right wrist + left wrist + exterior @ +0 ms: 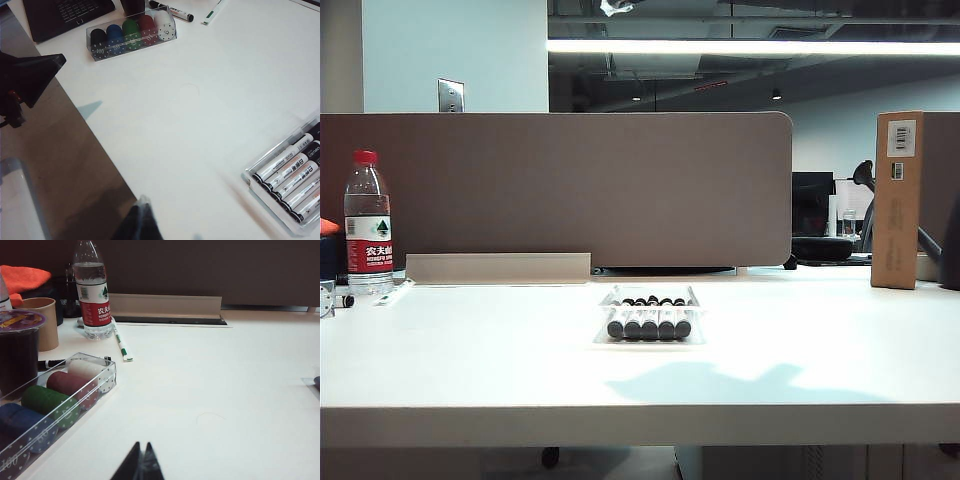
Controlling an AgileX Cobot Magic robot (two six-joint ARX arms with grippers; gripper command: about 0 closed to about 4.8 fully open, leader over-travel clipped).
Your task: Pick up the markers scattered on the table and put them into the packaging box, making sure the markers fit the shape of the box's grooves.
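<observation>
Smooth white counter [800,350], matte. Packaging box [649,316], a shallow clear moulded tray, sits mid-counter, well in front of the brown partition [560,185]. Five markers [649,322] lie side by side in its grooves: white barrels, black caps, black label print (caps face away from the exterior camera).

Left tool [140,464]: dark tapered tips pressed together, empty, low over the counter; only the box's edge shows far off to one side. Nearer it, a clear case of poker chips [60,400].

Right tool [140,220]: tips together, empty, well apart from the box [295,180].
</observation>
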